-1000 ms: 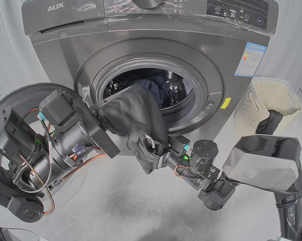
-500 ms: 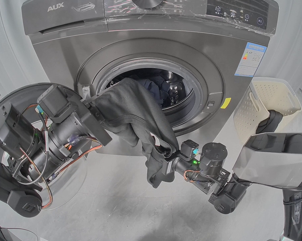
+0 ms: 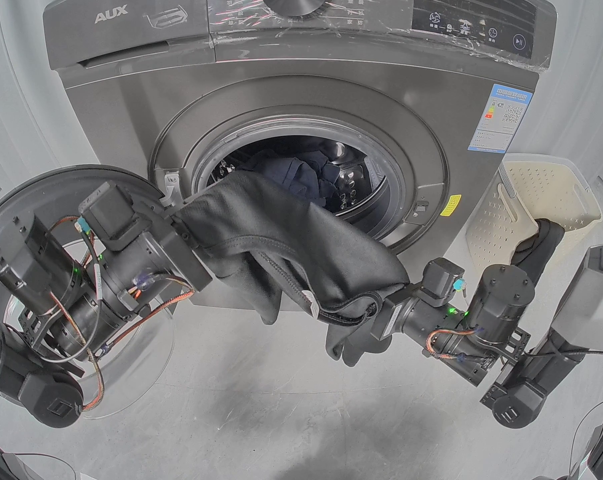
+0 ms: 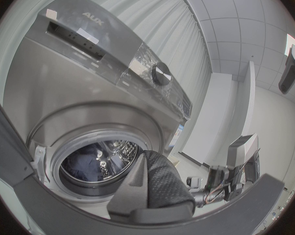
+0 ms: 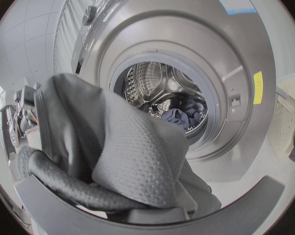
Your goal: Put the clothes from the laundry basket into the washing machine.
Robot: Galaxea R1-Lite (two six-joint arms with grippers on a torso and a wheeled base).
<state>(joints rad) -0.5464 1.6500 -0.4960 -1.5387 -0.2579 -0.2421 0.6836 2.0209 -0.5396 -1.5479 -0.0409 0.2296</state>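
A dark grey garment (image 3: 295, 241) hangs spread in front of the washing machine's open port (image 3: 295, 181). My left gripper (image 3: 181, 216) is shut on its left end, and my right gripper (image 3: 383, 307) is shut on its lower right edge. The same garment (image 4: 165, 180) bulges over my left gripper's fingers in the left wrist view, and the garment (image 5: 134, 147) drapes over the right gripper in the right wrist view. Navy clothes (image 3: 300, 171) lie inside the drum (image 5: 160, 88). A cream laundry basket (image 3: 555, 191) stands right of the machine, with dark cloth (image 3: 538, 245) hanging over its rim.
The round machine door (image 3: 28, 198) stands swung open at the left, behind my left arm. The grey floor (image 3: 268, 395) in front of the machine is bare. A pale curtain hangs behind the machine.
My right gripper has moved right and slightly up, pulling the garment out wide between both grippers. The left gripper has shifted only a little.
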